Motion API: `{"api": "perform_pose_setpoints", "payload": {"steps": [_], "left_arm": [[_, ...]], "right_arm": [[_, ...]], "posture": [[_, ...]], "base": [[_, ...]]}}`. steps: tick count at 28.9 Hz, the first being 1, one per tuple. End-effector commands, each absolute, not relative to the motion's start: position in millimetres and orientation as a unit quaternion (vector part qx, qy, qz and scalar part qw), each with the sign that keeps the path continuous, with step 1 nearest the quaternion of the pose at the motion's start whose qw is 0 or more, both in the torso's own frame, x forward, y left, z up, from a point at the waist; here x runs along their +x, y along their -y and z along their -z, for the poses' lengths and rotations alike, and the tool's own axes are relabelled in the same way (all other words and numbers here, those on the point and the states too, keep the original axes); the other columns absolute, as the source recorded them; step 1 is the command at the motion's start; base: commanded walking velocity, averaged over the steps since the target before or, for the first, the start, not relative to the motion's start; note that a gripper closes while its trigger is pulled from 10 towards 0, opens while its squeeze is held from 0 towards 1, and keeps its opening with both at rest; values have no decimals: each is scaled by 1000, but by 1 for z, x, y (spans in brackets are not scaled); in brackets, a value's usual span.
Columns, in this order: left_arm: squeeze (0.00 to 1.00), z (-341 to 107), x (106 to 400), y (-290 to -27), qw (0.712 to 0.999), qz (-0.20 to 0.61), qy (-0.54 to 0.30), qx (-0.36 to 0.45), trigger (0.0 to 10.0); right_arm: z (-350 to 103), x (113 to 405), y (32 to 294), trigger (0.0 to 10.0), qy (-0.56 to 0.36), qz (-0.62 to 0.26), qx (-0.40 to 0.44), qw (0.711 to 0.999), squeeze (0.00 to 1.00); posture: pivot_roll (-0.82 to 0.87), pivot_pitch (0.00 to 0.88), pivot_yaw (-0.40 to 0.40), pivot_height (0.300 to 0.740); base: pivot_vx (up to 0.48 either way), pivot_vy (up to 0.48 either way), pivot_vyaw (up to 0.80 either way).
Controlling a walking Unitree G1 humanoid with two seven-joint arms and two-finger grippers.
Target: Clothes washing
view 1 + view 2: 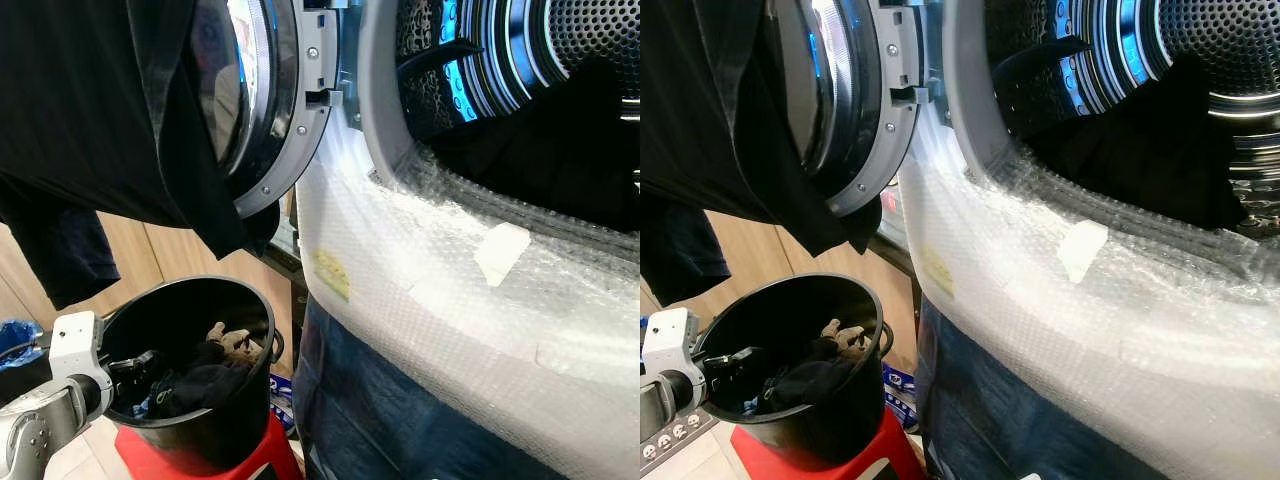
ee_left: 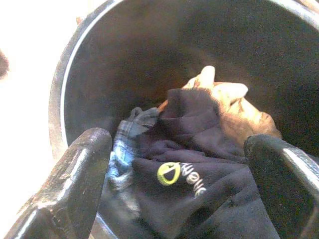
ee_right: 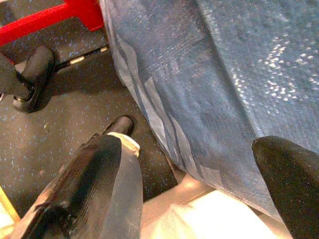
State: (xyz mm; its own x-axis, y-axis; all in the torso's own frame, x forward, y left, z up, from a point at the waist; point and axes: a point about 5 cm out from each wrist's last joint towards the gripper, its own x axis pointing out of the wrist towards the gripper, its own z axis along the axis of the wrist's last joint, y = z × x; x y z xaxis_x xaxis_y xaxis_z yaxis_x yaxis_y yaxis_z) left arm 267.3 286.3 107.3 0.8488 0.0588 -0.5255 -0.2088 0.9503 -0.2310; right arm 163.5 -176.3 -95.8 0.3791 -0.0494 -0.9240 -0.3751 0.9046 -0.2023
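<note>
Dark clothes (image 1: 200, 382) sit low in the black bucket (image 1: 235, 430); your left gripper (image 2: 179, 199) is over them, fingers spread, gripping nothing. Bucket stands on a red stool (image 1: 275, 455) beside the bubble-wrapped washing machine (image 1: 450, 270). Right gripper (image 3: 199, 199) hangs spread-fingered.

Blue glow inside drum (image 1: 480, 60), glare on bubble wrap (image 1: 450, 270), overexposed left wrist view

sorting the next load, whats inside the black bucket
Inside the black bucket: a dark garment with a yellow logo, a tan cloth and a plaid piece. Anything beneath them is covered. The open left gripper reaches in.
</note>
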Motion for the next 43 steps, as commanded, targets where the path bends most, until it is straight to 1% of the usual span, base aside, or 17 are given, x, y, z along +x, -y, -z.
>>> {"api": "perform_pose_setpoints", "payload": {"steps": [1, 2, 4, 6, 8, 13, 15, 18, 23, 25, 27, 31, 38, 40, 41, 43], "left_arm": [[0, -112, 272, -289, 952, -77, -250, -160, 10000], [0, -115, 279, -285, 955, -54, -240, -167, 10000], [0, -117, 282, -283, 958, -38, -238, -158, 10000], [0, -126, 293, -273, 962, 14, -215, -168, 10000], [0, -129, 298, -270, 963, 25, -207, -170, 10000], [0, -129, 307, -263, 961, 50, -226, -153, 10000], [0, -128, 309, -254, 956, 91, -242, -138, 10000], [0, -121, 306, -250, 952, 101, -267, -109, 10000], [0, -115, 304, -245, 946, 110, -284, -109, 10000], [0, -112, 299, -242, 944, 135, -289, -82, 10000], [0, -109, 296, -240, 939, 153, -299, -73, 10000], [0, -98, 288, -237, 928, 169, -327, -52, 10000], [0, -89, 283, -233, 925, 173, -335, -55, 10000], [0, -87, 281, -233, 922, 175, -342, -49, 10000], [0, -83, 279, -235, 919, 173, -352, -31, 10000], [0, -81, 278, -237, 919, 170, -355, -33, 10000]], "right_arm": [[97, 160, 177, 10000, -553, -108, -199, 802, 0], [97, 160, 178, 10000, -552, -112, -206, 800, 0], [97, 161, 178, 10000, -550, -113, -210, 800, 0], [96, 163, 178, 10000, -547, -122, -216, 799, 0], [95, 164, 179, 10000, -546, -117, -216, 801, 0], [95, 166, 179, 10000, -544, -120, -218, 801, 0], [95, 166, 177, 10000, -543, -126, -221, 801, 0], [95, 166, 176, 10000, -543, -124, -217, 802, 0], [95, 165, 177, 10000, -544, -123, -215, 801, 0], [96, 163, 178, 10000, -544, -129, -222, 799, 0], [96, 162, 180, 10000, -544, -139, -237, 793, 0], [95, 163, 182, 10000, -541, -135, -240, 794, 0], [95, 164, 183, 10000, -537, -135, -248, 795, 0], [95, 163, 183, 10000, -538, -143, -255, 790, 0], [96, 161, 181, 10000, -537, -159, -271, 783, 0], [97, 159, 180, 10000, -535, -166, -277, 781, 0]], "posture": [[245, 0, -1, 740], [243, 0, -8, 740], [243, 0, -8, 740], [238, 0, -9, 740], [236, 0, -8, 740], [235, 0, -7, 740], [227, 0, -3, 740], [220, 0, 1, 740], [222, 0, -3, 740], [227, 0, -10, 740], [226, 0, -12, 740], [219, 0, -13, 740], [223, 0, -12, 740], [225, 0, -14, 740], [225, 0, -14, 740], [225, 0, -12, 740]], "base": [[0, 0, 0], [0, 0, 0], [0, 0, 0], [0, 0, 0], [0, 0, 0], [0, 0, 0], [0, 0, 0], [0, 0, 0], [0, 0, 0], [0, 0, 0], [0, 0, 0], [0, 0, 0], [0, 0, 0], [0, 0, 0], [0, 0, 0], [0, 0, 0]]}}
